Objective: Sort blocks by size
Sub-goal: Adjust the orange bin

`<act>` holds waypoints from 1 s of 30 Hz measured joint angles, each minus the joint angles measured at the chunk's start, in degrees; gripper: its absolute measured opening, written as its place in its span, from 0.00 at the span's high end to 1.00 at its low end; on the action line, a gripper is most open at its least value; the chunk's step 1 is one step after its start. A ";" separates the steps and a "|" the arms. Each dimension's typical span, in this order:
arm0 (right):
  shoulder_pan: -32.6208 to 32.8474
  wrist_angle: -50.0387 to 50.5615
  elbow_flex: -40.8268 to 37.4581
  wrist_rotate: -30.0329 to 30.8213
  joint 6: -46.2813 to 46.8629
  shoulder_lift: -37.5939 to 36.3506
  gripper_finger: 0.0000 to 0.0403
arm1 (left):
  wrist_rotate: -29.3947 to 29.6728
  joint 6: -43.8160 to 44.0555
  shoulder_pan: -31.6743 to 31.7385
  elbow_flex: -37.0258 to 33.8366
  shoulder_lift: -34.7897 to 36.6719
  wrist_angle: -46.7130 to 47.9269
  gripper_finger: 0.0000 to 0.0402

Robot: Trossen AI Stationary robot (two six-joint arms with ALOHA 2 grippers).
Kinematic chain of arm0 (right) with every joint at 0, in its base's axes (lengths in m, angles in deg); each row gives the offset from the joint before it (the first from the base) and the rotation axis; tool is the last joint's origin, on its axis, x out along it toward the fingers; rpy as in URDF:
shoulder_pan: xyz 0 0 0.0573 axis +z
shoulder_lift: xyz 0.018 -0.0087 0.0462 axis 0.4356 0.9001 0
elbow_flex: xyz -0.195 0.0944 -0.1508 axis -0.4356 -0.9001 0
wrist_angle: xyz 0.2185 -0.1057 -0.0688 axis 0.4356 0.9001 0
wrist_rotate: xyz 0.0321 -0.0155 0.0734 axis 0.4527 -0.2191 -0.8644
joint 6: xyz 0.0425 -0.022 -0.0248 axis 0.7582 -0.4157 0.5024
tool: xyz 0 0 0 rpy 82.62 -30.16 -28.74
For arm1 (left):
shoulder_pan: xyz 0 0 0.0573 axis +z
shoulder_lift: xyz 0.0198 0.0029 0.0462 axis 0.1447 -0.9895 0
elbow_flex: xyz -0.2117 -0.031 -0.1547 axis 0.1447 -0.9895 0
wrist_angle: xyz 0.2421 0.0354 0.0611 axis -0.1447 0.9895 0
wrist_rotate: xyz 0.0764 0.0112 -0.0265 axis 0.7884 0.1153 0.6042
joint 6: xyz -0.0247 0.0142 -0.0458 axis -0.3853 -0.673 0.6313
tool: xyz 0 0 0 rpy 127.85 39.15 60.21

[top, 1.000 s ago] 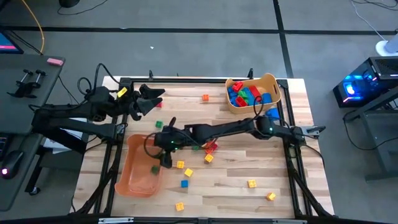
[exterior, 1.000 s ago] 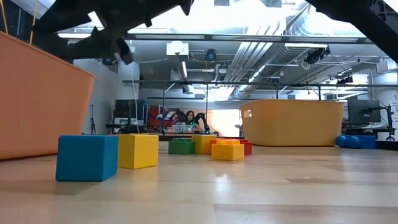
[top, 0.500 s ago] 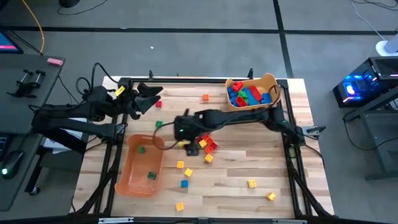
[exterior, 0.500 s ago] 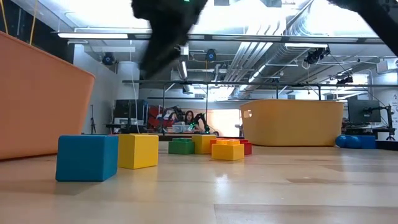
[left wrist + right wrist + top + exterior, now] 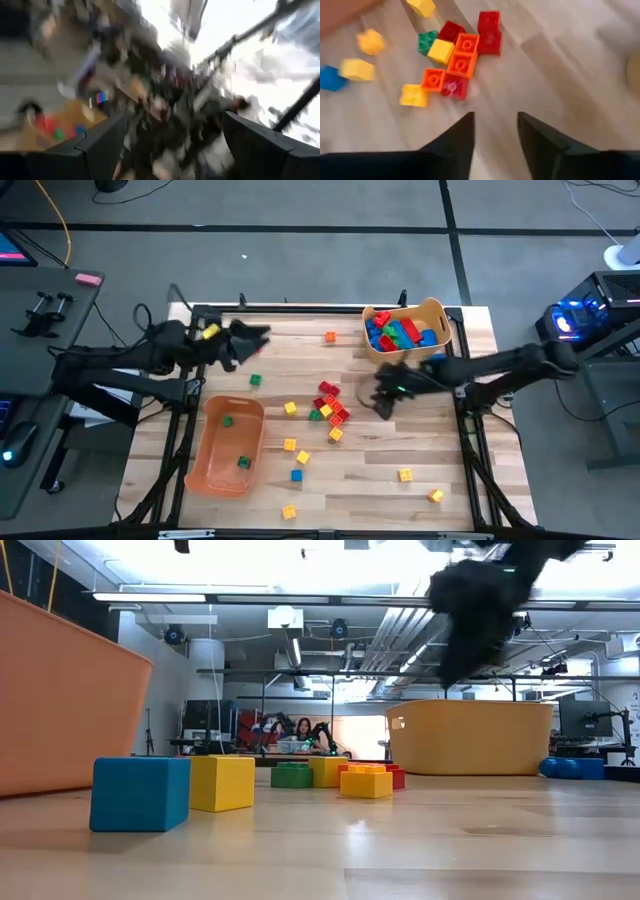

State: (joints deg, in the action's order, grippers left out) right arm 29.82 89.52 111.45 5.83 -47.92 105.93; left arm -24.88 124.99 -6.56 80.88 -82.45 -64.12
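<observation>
Now, left to right.
Left gripper [image 5: 250, 340]: fingers wide, empty, over counter's [image 5: 440, 460] far left corner.
Left bin [image 5: 205, 465]: two green cubes inside.
Blocks [image 5: 328, 402]: clustered mid-counter, others scattered nearer the front.
Right gripper [image 5: 383, 392]: fingers narrow, empty, just beside cluster.
Right bin [image 5: 437, 308]: larger bricks inside.

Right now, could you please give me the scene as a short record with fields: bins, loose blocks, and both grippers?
flat orange bin: near left side, two green blocks inside
basket: far right side, filled with red, blue, green blocks
loose cluster: mid-table, red, orange, yellow, green
right gripper: above table right of the cluster, empty, jaws apart
left gripper: far left corner, open
</observation>
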 joint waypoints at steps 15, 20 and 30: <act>4.99 -9.48 -12.18 6.89 11.24 -11.58 0.94 | -5.62 22.05 -33.03 19.52 -21.53 74.36 0.96; 2.78 -9.48 -12.18 7.71 7.86 -11.56 0.96 | -7.10 25.78 -38.56 13.78 -27.84 70.56 0.99; 0.76 -9.53 -12.18 7.51 7.25 -11.54 1.00 | -3.08 18.03 -32.42 10.61 -39.96 66.40 1.00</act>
State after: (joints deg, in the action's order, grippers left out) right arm 30.58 79.99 99.27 13.34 -40.68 94.39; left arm -27.96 143.02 -38.98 91.50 -122.41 2.28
